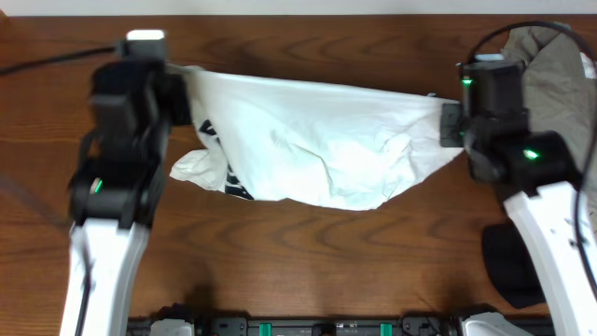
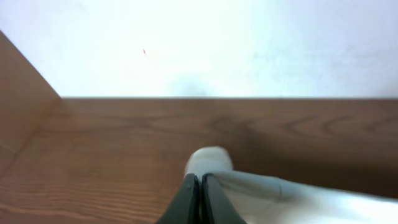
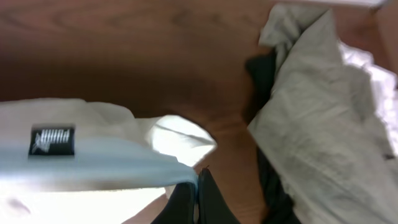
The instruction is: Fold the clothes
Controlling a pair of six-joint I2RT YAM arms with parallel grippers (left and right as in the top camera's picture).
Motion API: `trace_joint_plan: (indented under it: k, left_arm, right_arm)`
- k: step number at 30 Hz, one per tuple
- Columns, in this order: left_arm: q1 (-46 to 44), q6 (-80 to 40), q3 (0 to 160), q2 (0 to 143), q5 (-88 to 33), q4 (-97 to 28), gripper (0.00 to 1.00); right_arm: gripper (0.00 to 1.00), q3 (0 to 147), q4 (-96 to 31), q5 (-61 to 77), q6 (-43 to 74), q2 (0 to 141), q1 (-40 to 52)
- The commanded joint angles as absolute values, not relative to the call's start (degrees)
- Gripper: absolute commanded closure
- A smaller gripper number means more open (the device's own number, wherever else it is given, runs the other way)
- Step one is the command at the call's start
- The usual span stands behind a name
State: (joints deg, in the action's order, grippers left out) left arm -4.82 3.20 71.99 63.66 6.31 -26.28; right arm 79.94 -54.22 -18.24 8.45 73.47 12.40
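White cotton, thin and limp: the T-shirt (image 1: 317, 149) hangs strung between my two arms over the far half of the desk (image 1: 308, 252), its top edge pulled nearly straight and the rest sagging in loose wrinkles. I cannot tell whether the lower folds touch the wood.

My left jaws are pressed fully together on a bunched corner at the shirt's left end. My right jaws are equally closed, pinching the hem edge at its right end, just beside the grey-olive garment (image 3: 323, 124) heaped in the far right corner.

I judge the cloth light, soft and shapeless. It will not hold a crease unless laid flat, and it sags wherever I leave it unsupported. It is not fragile, though a thin pinch could slip. Corners, hems and shoulder seams are the best holds, where the fabric is doubled.

In the right wrist view, a small black woven label (image 3: 53, 142) is sewn near the edge. Its white lettering may read PUMA, but blur prevents certainty. The black print (image 1: 219, 159) is folded under, and its letters are unreadable.
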Motion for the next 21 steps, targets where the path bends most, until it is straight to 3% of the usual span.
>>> trace_joint_plan:
  k: [1,9,21]
  left_arm:
    - [-4.32,1.26,74.50,56.64,6.63,-28.84,0.94]
    - [-4.29,-3.14,79.92,43.29,-3.62,-33.08,0.94]
    - [-4.29,-2.61,94.52,40.62,-3.81,-36.60,0.94]
  right_arm:
    - [0.99,84.79,-57.63,-19.84,6.98,70.46,11.70]
    - [0.99,94.39,-67.13,-17.76,6.57,65.65,14.59]
    - [0.99,110.04,-73.67,-23.81,4.78,61.32,15.92]
